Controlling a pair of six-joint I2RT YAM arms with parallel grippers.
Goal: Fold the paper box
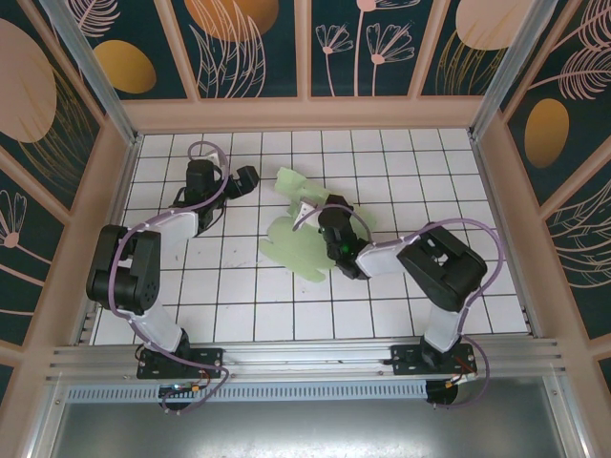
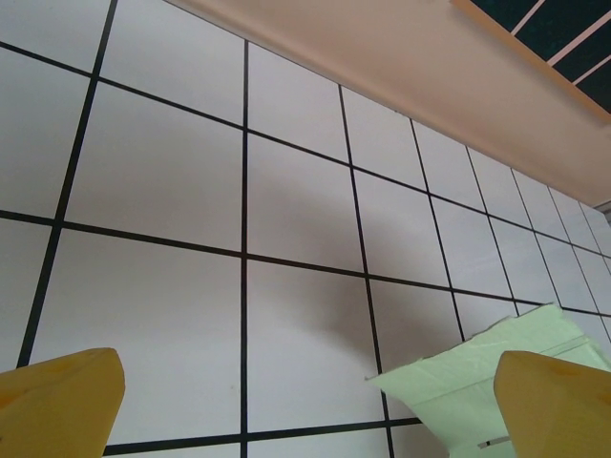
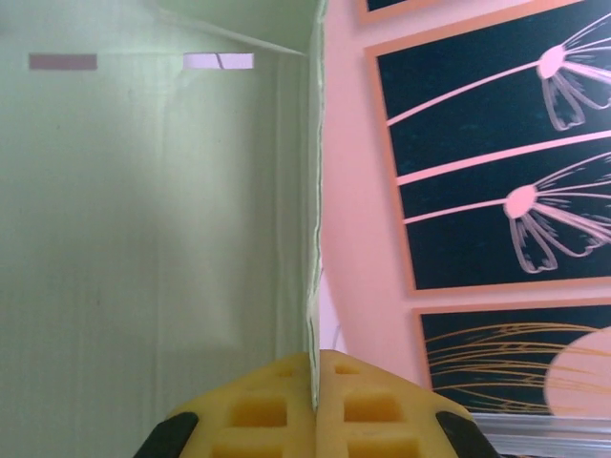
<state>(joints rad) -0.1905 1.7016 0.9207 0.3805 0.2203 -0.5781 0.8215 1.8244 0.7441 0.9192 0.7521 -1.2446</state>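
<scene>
Your right end effector (image 3: 313,386) clamps the paper box (image 3: 143,210) by its edge; your left end effector (image 2: 305,405) hangs spread wide, holding nothing.

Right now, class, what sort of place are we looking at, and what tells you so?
Probably a robot test booth: left arm and right arm bolted to a metal rail, a white gridded table, painted wall panels closing it in.

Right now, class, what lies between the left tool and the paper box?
Bare white tiled table: in the top view an open gap separates the left tool from the paper box.
</scene>
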